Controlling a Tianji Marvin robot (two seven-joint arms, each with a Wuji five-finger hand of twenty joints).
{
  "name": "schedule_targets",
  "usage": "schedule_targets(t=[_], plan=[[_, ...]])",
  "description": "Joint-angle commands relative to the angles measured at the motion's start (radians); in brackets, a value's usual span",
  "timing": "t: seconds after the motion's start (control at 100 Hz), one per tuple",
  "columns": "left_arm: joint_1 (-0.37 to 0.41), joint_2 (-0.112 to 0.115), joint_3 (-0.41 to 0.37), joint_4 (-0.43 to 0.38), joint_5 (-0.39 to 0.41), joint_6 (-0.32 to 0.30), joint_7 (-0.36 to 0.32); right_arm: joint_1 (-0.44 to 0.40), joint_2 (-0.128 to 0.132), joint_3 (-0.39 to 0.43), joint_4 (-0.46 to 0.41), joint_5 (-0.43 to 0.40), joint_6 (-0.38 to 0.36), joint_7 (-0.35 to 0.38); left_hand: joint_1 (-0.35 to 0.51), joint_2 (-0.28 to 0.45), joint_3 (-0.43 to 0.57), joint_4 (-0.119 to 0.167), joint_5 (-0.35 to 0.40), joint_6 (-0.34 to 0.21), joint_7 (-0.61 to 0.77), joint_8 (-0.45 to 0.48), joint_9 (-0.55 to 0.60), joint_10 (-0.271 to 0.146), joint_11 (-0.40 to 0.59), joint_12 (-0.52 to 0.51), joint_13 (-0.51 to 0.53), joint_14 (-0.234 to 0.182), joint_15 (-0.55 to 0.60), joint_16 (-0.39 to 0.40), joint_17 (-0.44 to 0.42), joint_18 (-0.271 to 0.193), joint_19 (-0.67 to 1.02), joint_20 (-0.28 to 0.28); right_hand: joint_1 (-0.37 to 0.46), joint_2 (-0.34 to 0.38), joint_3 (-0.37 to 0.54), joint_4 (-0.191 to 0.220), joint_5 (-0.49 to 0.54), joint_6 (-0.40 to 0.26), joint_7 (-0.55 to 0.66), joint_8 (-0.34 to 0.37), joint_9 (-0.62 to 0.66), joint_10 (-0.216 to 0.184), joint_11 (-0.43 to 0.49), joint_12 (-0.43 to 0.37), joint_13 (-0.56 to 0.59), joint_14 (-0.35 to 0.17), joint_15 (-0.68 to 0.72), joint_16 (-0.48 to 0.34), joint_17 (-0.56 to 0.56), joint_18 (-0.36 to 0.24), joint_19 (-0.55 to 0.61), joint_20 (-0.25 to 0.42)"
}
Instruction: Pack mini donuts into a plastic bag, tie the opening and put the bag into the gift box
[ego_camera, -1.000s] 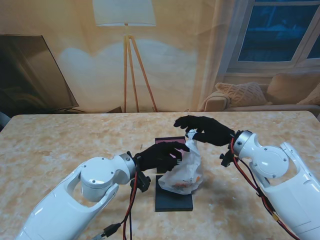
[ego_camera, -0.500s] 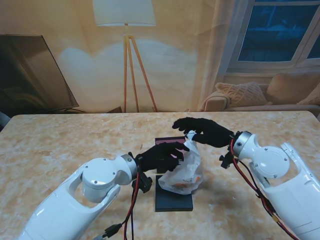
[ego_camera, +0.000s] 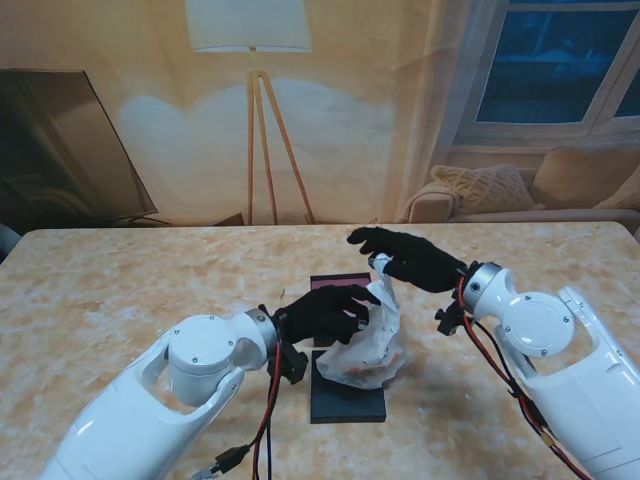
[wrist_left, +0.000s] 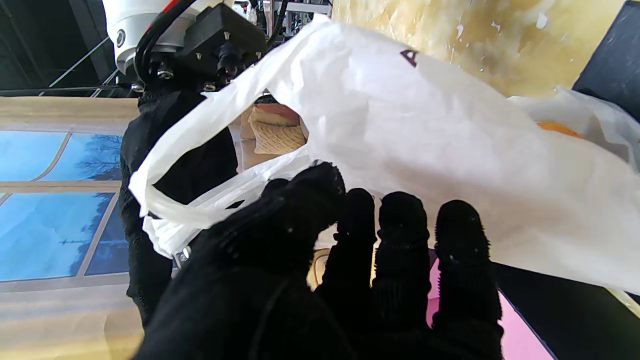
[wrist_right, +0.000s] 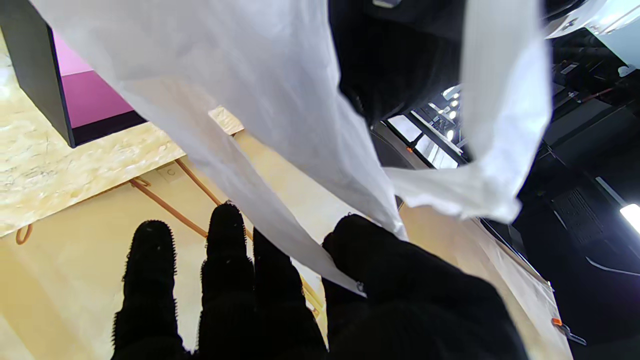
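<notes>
Where printed, plastic bag (wrist_left: 450, 150) lettering unreadable

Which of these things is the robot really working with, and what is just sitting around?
In use:
plastic bag with donuts
gift box
left robot hand, right robot hand

Just around:
floor lamp
sofa cushion
television

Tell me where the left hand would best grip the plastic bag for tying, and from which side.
Probably the free handle loop of the plastic bag, approached from the robot's left. The right hand pinches the other handle up, and the left hand is level with the neck, fingers pointing at it.
</notes>
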Motion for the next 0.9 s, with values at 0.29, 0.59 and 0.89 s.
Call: schedule_targets(t=[0.29, 0.59, 0.89], plan=[[-0.007, -0.01, -0.006, 0.007, -0.021, 0.005, -0.019, -0.015, 0.005, -0.009, -0.015, 0.014, 0.018, 0.073, 0.011, 0.038, -0.037, -0.006, -0.156, -0.042, -0.067, -0.06, -0.028, -0.019, -0.016, -0.001, -0.009, -0.029, -0.003, 0.022, -0.021, -0.029, 0.001, 0.006, 0.012, 0.025, 0.024, 0.025, 0.009, 0.065, -0.104, -0.046, -0.05, 0.036, -0.042, -0.038, -0.041, 0.016, -0.073, -0.053, -0.052, 0.03, -0.044, -0.037], [0.009, -0.002, -0.016, -0.008, 0.0, 0.003, -0.03, -0.026, 0.007, 0.013, -0.02, 0.023, -0.004, 0.077, -0.026, 0.03, -0.03, -0.002, 0.061, 0.084, 0.048, 0.028, -0.019, -0.01, 0.013, -0.067, 0.004, -0.015, 0.009, -0.075, -0.007, -0.015, 0.01, 0.014, -0.054, -0.036, 0.217, 0.142, 0.05, 0.048, -0.083, -0.034, -0.02, 0.02, -0.03, -0.035, -0.01, 0.009, -0.068, -0.046, -0.012, 0.001, -0.024, -0.034], [0.032, 0.016, -0.025, -0.04, 0.145, -0.079, -0.004, -0.037, -0.002, 0.033, -0.018, 0.033, -0.015, 0.038, -0.077, -0.045, 0.024, -0.016, 0.109, 0.079, 0.185, 0.189, -0.039, 0.004, 0.048, -0.381, 0.031, -0.002, -0.05, -0.209, 0.025, -0.006, 0.034, -0.003, -0.033, -0.012, -0.042, -0.015, 0.04, 0.041, -0.074, -0.031, -0.006, 0.002, -0.015, -0.025, 0.008, -0.005, -0.043, -0.042, 0.015, -0.021, -0.011, -0.04]])
